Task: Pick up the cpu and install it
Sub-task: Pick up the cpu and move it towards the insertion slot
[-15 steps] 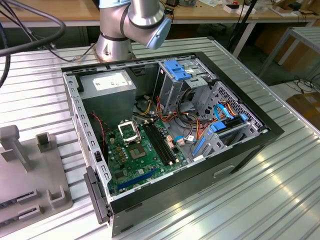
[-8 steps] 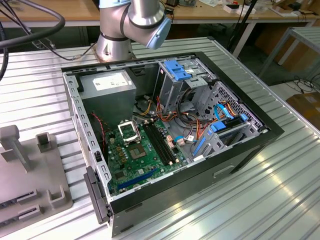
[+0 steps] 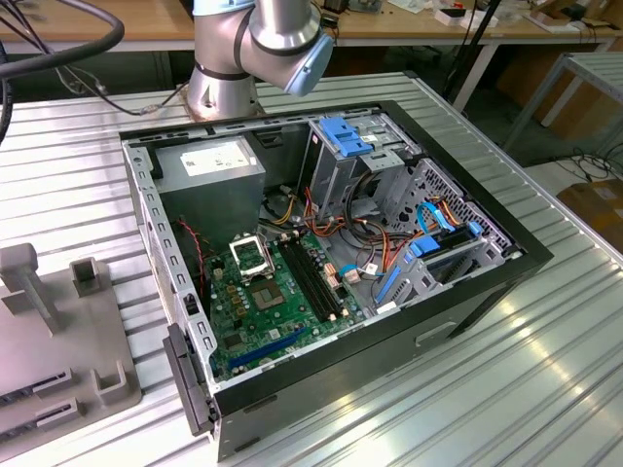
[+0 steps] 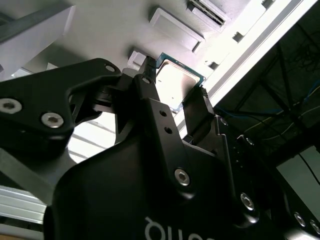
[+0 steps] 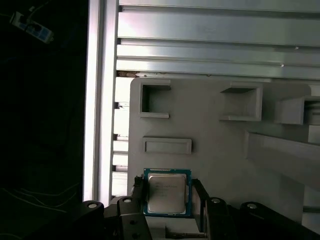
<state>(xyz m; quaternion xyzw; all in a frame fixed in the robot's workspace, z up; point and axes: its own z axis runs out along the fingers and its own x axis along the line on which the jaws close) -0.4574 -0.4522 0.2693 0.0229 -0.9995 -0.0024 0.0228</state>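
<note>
The cpu (image 5: 167, 193), a small square chip with a silver-grey top and a green rim, sits between the two black fingers of my gripper (image 5: 168, 189). The fingers press on its two opposite edges, so the gripper is shut on it. In the second wrist view the cpu (image 4: 178, 86) is held the same way by the gripper (image 4: 175, 87), just over the light grey parts holder (image 4: 100, 30). The open computer case (image 3: 516, 255) lies in the exterior view, with the black-and-silver socket frame (image 3: 248, 255) on the green motherboard (image 3: 263, 321).
The grey parts holder (image 5: 210, 140) has several raised frames and recesses and lies on a ribbed metal table (image 5: 215, 45). In the exterior view the holder (image 3: 58, 341) is to the left of the case. The arm's base (image 3: 253, 49) stands behind the case, which also holds cables, drive cages and a power supply (image 3: 209, 161).
</note>
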